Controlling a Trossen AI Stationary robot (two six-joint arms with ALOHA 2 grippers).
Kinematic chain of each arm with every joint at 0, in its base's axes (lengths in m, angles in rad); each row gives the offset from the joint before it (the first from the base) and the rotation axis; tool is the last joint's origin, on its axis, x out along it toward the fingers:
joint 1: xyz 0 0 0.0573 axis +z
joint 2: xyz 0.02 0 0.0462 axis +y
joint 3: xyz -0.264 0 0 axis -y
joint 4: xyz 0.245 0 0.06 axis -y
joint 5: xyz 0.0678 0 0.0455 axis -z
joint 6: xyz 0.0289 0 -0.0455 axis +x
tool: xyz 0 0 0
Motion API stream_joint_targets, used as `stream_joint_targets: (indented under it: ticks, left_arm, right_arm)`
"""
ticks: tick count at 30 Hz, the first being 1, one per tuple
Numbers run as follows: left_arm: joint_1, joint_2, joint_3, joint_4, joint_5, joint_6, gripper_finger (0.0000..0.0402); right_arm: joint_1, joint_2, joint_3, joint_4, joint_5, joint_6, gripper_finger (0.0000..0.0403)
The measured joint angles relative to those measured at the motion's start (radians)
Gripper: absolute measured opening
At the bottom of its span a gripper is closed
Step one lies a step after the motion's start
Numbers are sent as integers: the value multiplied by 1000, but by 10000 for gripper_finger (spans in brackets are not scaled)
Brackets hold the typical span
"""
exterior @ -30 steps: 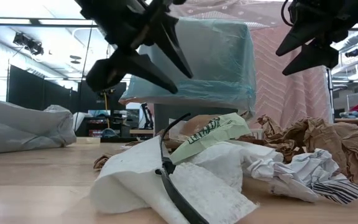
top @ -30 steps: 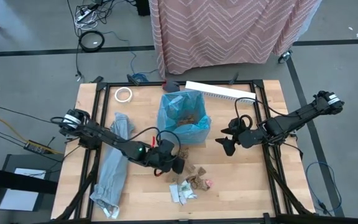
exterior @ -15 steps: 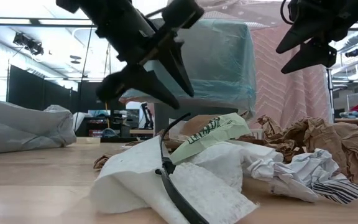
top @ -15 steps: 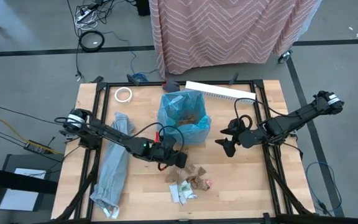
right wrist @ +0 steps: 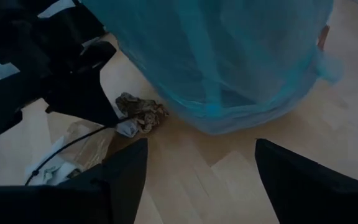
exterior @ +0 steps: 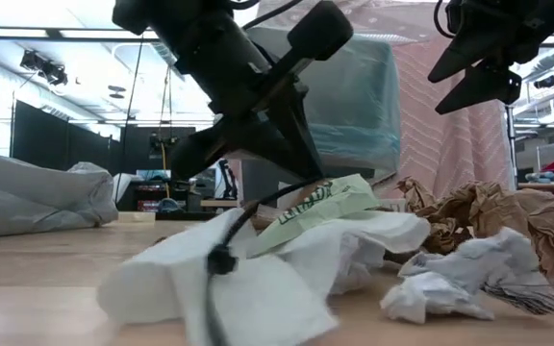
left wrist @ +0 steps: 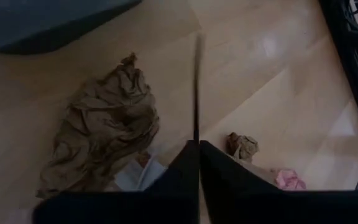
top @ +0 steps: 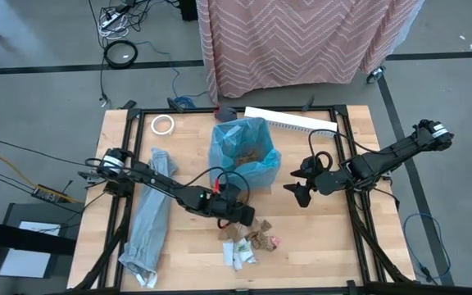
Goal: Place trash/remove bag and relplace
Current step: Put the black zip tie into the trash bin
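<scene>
The trash (top: 248,239) lies in a small pile near the table's front: crumpled brown paper (left wrist: 104,124), white paper (exterior: 258,269) and a pink scrap (left wrist: 284,180). Behind it stands the bin lined with the blue bag (top: 242,156), with scraps inside. My left gripper (top: 248,218) hangs low over the far side of the pile, shut on a thin black strip (exterior: 221,259) that lies across the white paper. My right gripper (top: 295,191) waits open, to the right of the bin and above the table. My left gripper pinches the thin black strip (left wrist: 196,134) between its two fingertips. The fingers slant down from the table's left. The strip runs on past the fingertips in line with them, and its far end (exterior: 221,259) rests on the white paper.
A pale grey plastic bag (top: 150,217) lies stretched along the table's left side. A tape roll (top: 163,124) and a long white strip (top: 289,120) lie at the far edge. A pink patterned cloth (top: 301,41) hangs beyond the table.
My left gripper has gone toward the table's right edge and down to the trash pile, and its fingers have shut on the black strip. The strip and the white paper under it have shifted and changed shape.
</scene>
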Motion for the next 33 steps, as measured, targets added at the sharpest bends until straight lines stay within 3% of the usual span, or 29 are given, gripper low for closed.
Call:
stream_joint_targets:
  ticks: [14, 27, 33]
  left_arm:
    - [-8, -6, 149, -16, 17, 39, 2]
    - [11, -6, 470, -339, -27, 274, 1]
    - [24, -1, 501, -374, -32, 398, 11]
  right_arm:
    - [0, 0, 0, 0, 0, -25, 267]
    - [0, 0, 0, -7, 0, -52, 265]
    - [0, 0, 0, -37, 0, -53, 272]
